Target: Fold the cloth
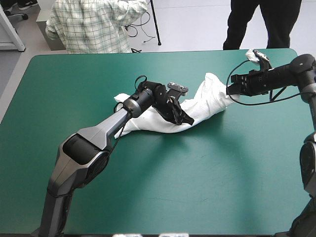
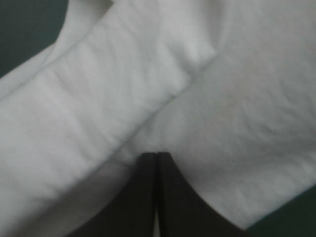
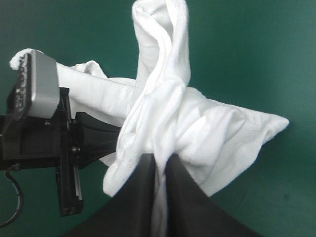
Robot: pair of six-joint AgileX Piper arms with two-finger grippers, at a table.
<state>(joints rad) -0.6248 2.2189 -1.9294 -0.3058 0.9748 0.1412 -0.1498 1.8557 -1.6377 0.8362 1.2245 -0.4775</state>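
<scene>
T-shirt strung out as a crumpled white rope across the far middle of the teal-green table, running right of centre. Left gripper pinches its near side, black fingers all but meeting, cloth caught in the seam. Right gripper clamps the right end, a bunch of fabric squeezed between its fingers. The left end lies heaped on the cover.

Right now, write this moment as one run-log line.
white short-sleeved T-shirt crumpled on teal-green table cover | left gripper: shut on T-shirt | right gripper: shut on T-shirt | fold: not yet done
</scene>
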